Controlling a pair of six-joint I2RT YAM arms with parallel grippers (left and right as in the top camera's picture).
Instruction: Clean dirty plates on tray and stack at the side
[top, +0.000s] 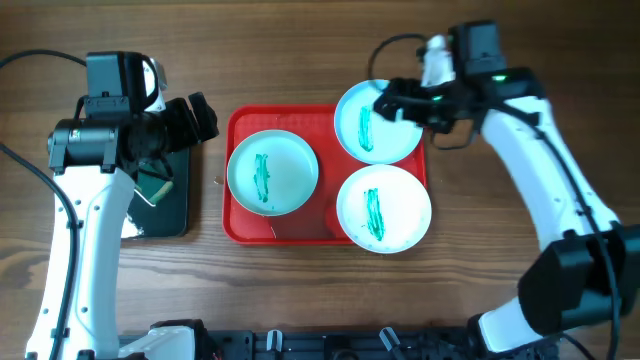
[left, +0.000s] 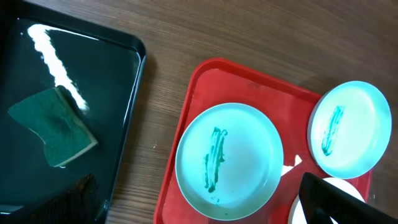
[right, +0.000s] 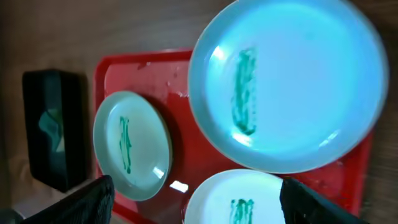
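Above the wooden table (top: 300, 50), my right gripper (top: 385, 100) hung unclenched at the far-right plate (top: 375, 125) on the red tray's (top: 240, 125) corner, left gripper (top: 200, 118) released too; a square rim grip seemed best.

Three plates (top: 272, 172) on tray (top: 243, 225)

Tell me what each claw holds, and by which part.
Nothing is held: left claw open over the black tray, right claw open above the far plate.
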